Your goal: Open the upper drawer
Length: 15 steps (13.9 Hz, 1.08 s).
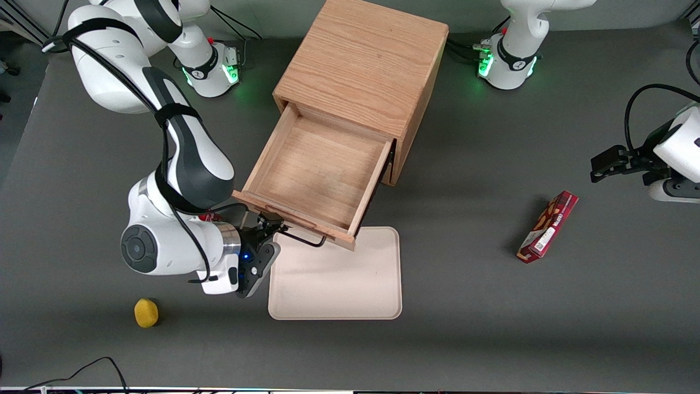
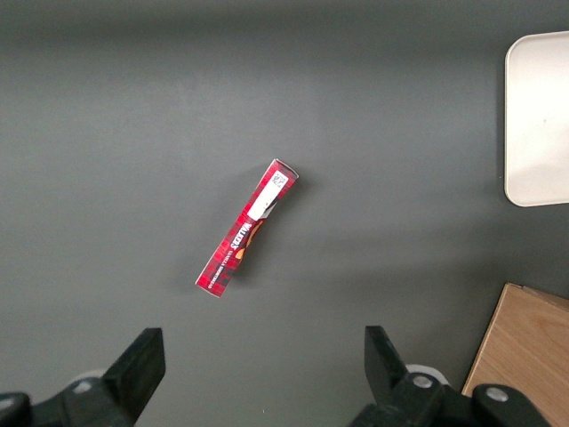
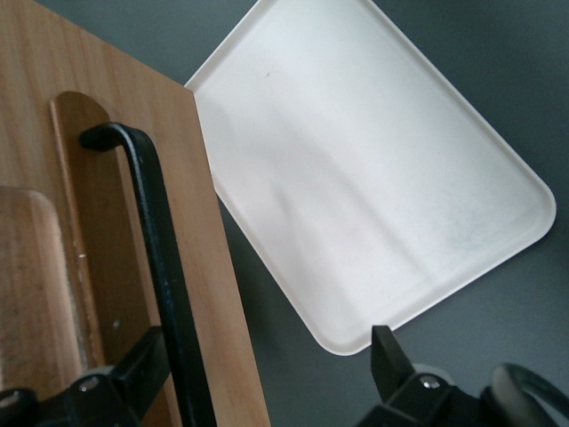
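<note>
Even, soft overhead light fell on the dark counter. The cabinet cast a faint shadow. The tool showed sharply; green lights glowed near the frame's upper edge.

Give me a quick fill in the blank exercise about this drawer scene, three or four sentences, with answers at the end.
1. The upper drawer of the cabinet stands pulled ____.
2. The gripper is at the drawer's black ____.
3. The inside of the drawer is ____.
4. Below the drawer's front lies a cream ____.

Answers: open; handle; empty; tray
</note>
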Each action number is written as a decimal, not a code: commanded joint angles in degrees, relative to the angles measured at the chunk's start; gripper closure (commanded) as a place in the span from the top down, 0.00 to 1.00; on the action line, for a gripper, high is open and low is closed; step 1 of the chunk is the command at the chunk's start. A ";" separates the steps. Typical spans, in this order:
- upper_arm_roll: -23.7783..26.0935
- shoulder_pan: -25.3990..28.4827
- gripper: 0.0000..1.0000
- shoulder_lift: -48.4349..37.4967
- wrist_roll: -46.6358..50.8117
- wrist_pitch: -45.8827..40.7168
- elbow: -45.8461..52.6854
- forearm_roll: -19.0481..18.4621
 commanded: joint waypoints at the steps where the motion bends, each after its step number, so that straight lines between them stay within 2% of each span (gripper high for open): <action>1: 0.23 0.74 1.00 0.81 -0.68 -4.23 4.91 -0.85; 3: 0.32 0.91 1.00 -3.47 -0.24 -9.14 5.01 -0.85; 5: 0.05 0.92 1.00 -13.03 -0.15 -10.48 3.87 -2.07; 7: -0.21 0.04 1.00 -19.21 0.55 -16.95 2.90 -2.78; 11: -2.67 -0.67 1.00 -25.46 16.94 -24.01 2.28 -3.13; 12: -2.93 -0.49 1.00 -26.60 21.86 -24.02 2.11 -4.26; 13: -3.28 -0.49 1.00 -27.22 27.22 -24.19 2.02 -7.75; 15: -4.16 -0.84 1.00 -28.81 30.25 -24.54 1.93 -10.86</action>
